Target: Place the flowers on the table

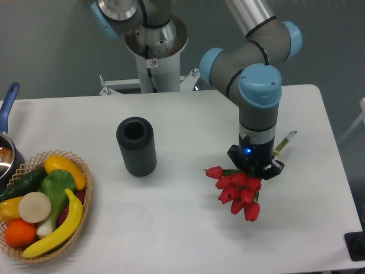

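A bunch of red tulips, the flowers [240, 191], lies low over the white table [188, 228] at the right of centre. The blossoms point toward the front and the pale stems [284, 142] stick out to the back right. My gripper [254, 171] points straight down right over the middle of the bunch. Its fingers are hidden behind the wrist body and the blossoms, so I cannot tell whether they grip the stems. I cannot tell whether the bunch touches the table.
A dark grey cylindrical vase [137, 146] stands upright left of the flowers. A wicker basket [80, 200] with fruit and vegetables sits at the front left edge. A pot with a blue handle [8, 105] is at the far left. The robot base [155, 51] is at the back.
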